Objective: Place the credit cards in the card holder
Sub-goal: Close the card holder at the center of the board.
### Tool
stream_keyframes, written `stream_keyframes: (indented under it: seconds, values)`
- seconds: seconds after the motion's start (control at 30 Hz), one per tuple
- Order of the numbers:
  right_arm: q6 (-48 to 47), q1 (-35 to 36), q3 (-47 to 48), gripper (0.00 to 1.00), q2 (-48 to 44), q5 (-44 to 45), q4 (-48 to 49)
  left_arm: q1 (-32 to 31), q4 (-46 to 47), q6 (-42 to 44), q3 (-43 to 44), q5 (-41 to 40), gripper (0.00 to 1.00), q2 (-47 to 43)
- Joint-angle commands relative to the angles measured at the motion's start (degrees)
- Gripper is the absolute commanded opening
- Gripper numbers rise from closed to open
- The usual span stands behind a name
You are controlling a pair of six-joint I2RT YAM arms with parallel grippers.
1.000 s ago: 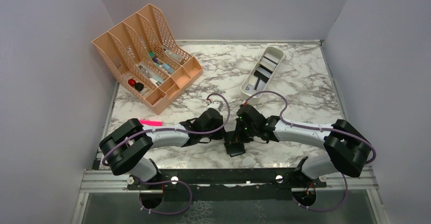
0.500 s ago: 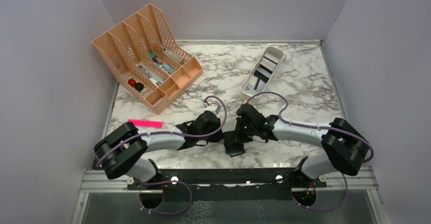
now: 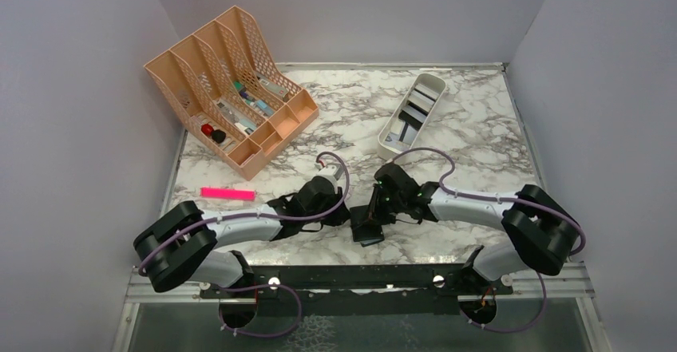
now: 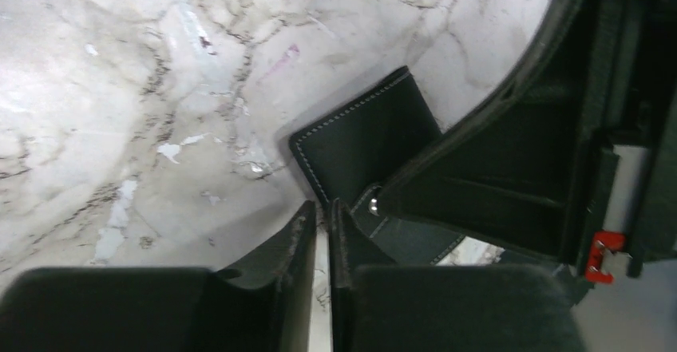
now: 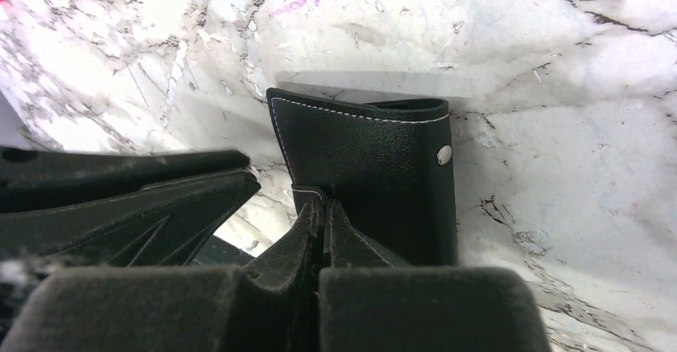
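Moved: left arm's elbow has swung out further to the left since a second ago, uncovering the pink marker point(image 3: 227, 194); the black holder has hardly shifted.
Card holder point(image 3: 367, 234): black stitched leather with a silver stud, lying on the counter point(image 3: 471, 156) close to its near edge, between the two hands.
Right hand point(image 5: 323, 208): fingers pressed together on a flap at the holder's edge, clamping it.
Left hand point(image 4: 321, 216): tips just beside the holder's corner, fingers nearly together with a thin pale strip between them; I cannot tell whether anything is held.
Credit cards point(image 3: 413, 114): grey and dark ones standing in a white tray point(image 3: 435, 83) at the far right, well apart from the holder.
Open room: bare marble runs between holder and tray, and behind the right arm.
Far left: peach organiser point(image 3: 239, 45) with small items in its slots, close to the wall.
Surface: white marble with grey veins.
Room: plain grey-lilac walls point(image 3: 72, 128) close the counter on the left, far and right sides.
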Motion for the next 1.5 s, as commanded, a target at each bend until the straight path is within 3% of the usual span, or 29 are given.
stream_keyframes:
  seconds: [0.0, 0.17, 0.43, 0.67, 0.87, 1.17, 1.47]
  values:
    - [-1.20, 0.36, -10.42, 0.01, 7.02, 11.33, -11.71, -0.29, 6.99, -0.70, -1.49, 7.17, 0.07, -0.60]
    - [-0.80, 0.33, -11.25, 0.01, 6.34, 11.65, -10.69, -1.37, 9.03, 0.38, -0.68, 10.34, 0.09, 4.25]
    - [-1.48, 0.39, -10.64, 0.01, 3.64, 12.96, -11.83, -2.14, 10.79, 0.55, -0.05, 8.29, 0.11, 9.47]
    - [-3.81, 0.38, -6.16, 0.14, -2.61, 11.59, -14.03, -2.15, 10.58, 0.21, 0.41, 7.26, 0.11, 13.11]
    - [-6.17, 0.30, -1.35, 0.18, -6.17, 12.62, -17.05, -2.18, 8.57, 0.62, 1.37, 5.93, 0.11, 14.23]
    - [-7.42, 0.32, 1.45, 0.04, -3.20, 14.21, -18.60, -2.16, 6.12, 1.09, 2.27, 4.11, 0.11, 14.66]
    - [-6.24, 0.37, 0.45, 0.01, 0.56, 14.80, -22.05, -2.24, 5.42, 0.96, 2.54, 4.05, 0.11, 14.89]
